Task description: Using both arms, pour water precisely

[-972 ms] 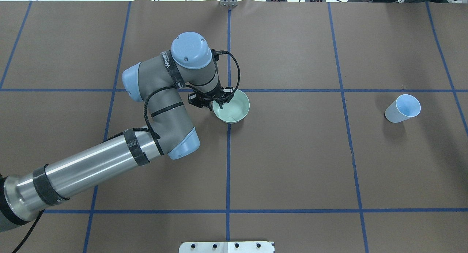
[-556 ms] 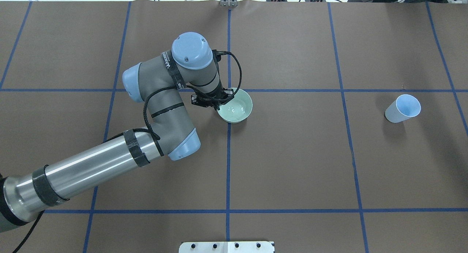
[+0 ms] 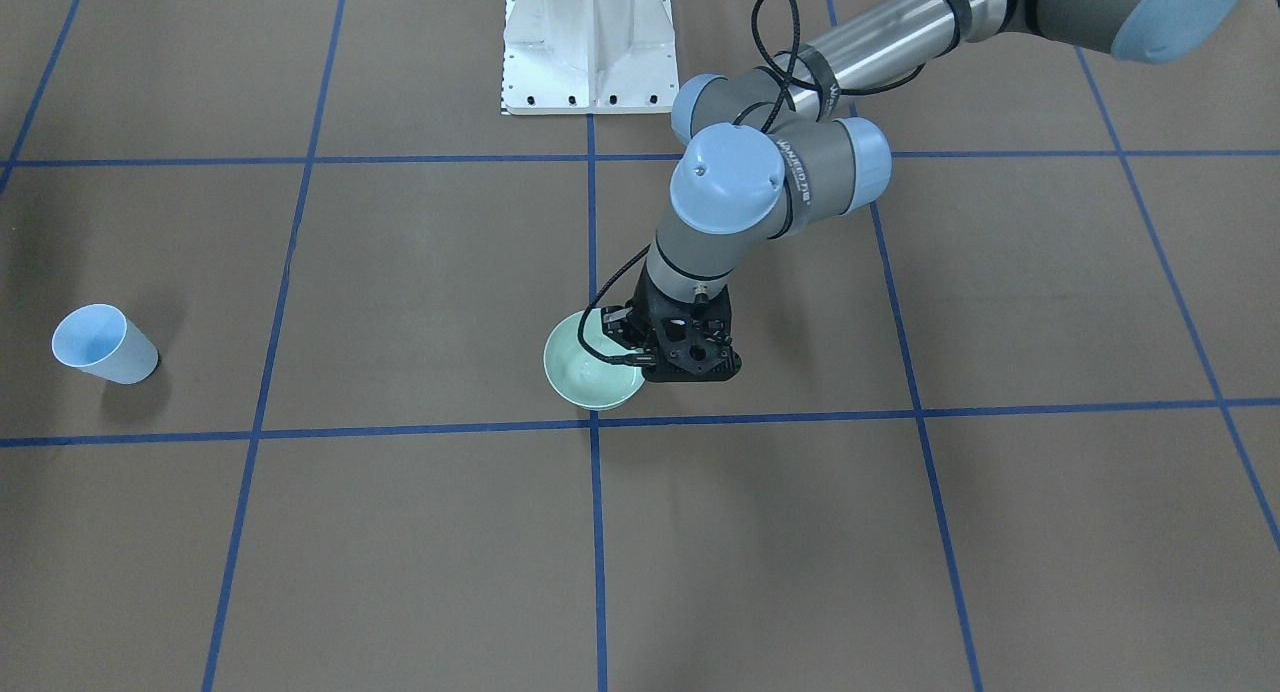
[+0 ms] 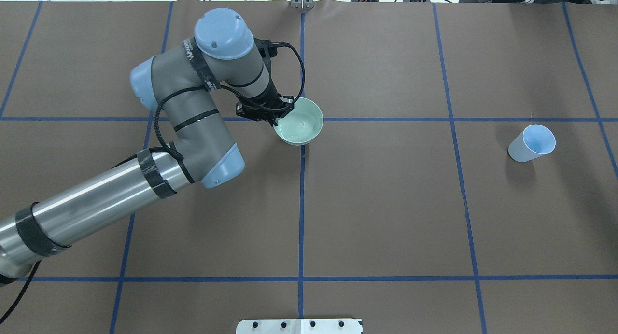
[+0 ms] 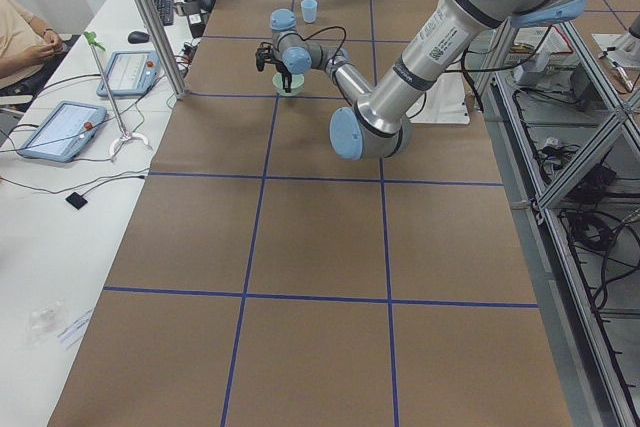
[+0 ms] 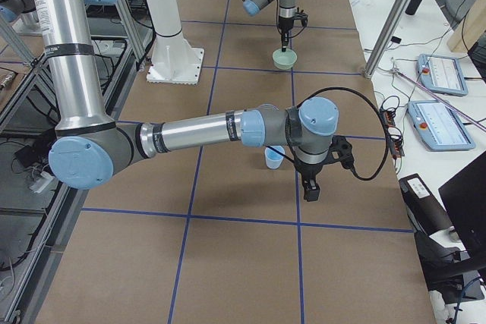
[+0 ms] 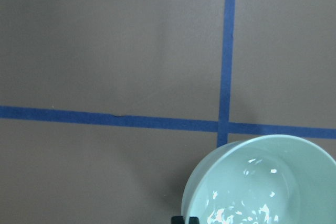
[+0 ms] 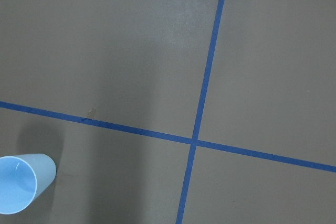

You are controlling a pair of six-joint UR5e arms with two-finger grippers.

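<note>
Overhead exterior shows that my left arm (image 4: 96,203) has pulled back toward my left and swung farther out across the table (image 4: 386,203) over the last second. The pale green bowl (image 4: 316,111) has gone with it: it sat below the blue tape line (image 4: 386,119) a second ago, and now it overlaps that line, right over the crossing. My left gripper (image 4: 277,119) is still pinching the bowl's rim on the side nearest my wrist, one finger inside the wall and one outside. A dark shadow lies on the paper just below the bowl, but I cannot tell for certain whether the bowl is off the surface. The light blue cup (image 4: 531,143) has not moved; it stands upright, well apart from the bowl on my right.

No water shows in the bowl. My left wrist camera catches only scattered white glints off the glossy bottom. The cup's inside looks smooth blue, and I cannot tell whether it holds anything.

My right arm (image 6: 197,130) appears only in the exterior right view, where my right gripper (image 6: 310,192) points down just beside the cup. I cannot tell how its fingers are set.
</note>
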